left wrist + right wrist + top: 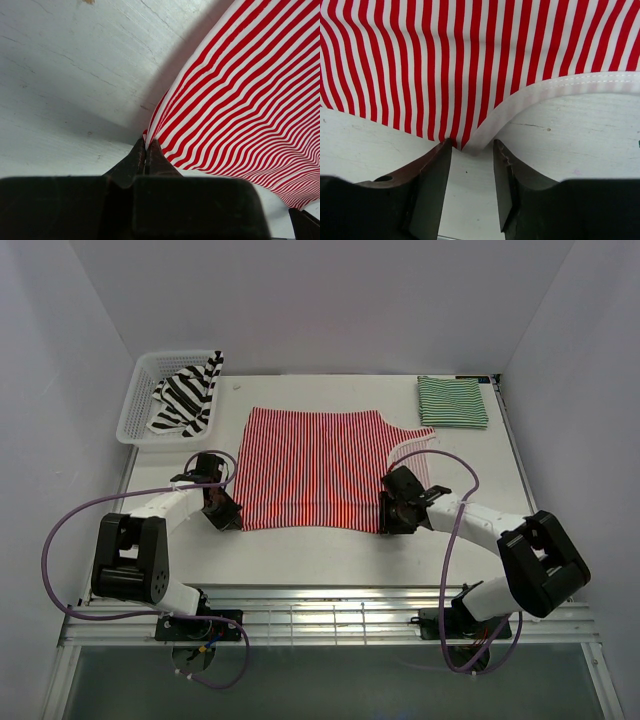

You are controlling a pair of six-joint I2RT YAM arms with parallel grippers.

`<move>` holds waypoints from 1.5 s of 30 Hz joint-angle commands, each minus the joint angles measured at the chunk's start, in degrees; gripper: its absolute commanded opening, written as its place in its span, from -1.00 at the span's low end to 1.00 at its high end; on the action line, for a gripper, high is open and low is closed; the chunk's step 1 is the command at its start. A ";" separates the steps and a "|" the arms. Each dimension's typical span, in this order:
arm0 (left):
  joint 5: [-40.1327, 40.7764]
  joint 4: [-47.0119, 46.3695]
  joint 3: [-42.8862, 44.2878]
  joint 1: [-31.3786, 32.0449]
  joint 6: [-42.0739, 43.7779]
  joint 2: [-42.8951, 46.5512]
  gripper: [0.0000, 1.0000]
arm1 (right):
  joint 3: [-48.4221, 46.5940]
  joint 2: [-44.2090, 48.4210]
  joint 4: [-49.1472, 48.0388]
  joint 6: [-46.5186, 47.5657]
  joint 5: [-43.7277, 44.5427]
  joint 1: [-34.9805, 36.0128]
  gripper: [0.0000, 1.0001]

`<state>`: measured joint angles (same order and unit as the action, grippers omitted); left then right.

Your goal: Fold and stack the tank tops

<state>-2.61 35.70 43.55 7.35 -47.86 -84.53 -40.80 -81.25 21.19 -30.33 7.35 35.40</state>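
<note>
Red-striped tank top point(315, 465) flat at middle of bench point(300, 555); thin, limp, light, likely sags if lifted. Left fingers point(144, 152) pinch near-left corner; right fingers point(388, 520) half-spread astride near-right hem corner, sound hold point

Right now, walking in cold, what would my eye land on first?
The red-and-white tank top spread flat mid-table, with the left gripper pinching its near left corner and the right gripper open at its near right edge. Then the green-and-white top folded at the far right, and the black-and-white top slumped in the basket at far left.
</note>
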 commanded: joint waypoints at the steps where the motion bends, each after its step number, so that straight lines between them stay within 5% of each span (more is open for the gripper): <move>1: -0.72 0.60 -0.75 -0.06 0.13 1.74 -1.00 | 1.16 -1.98 -2.20 -1.05 0.65 0.29 -0.38; 5: -1.69 0.86 -0.84 -0.06 0.04 2.44 -1.00 | 0.90 -0.58 -1.42 -0.96 0.38 0.29 -0.84; 19: -4.50 5.25 6.36 -0.06 -0.13 4.55 -1.00 | -4.37 7.60 9.31 -0.17 -2.17 -0.15 -0.85; 45: -5.91 5.34 27.46 -2.70 3.56 -12.05 -1.00 | -27.75 -10.41 15.28 10.72 -9.02 -10.52 -0.85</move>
<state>-7.86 41.87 68.31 4.99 -45.47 -96.14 -64.75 -89.95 35.24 -22.22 0.60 25.56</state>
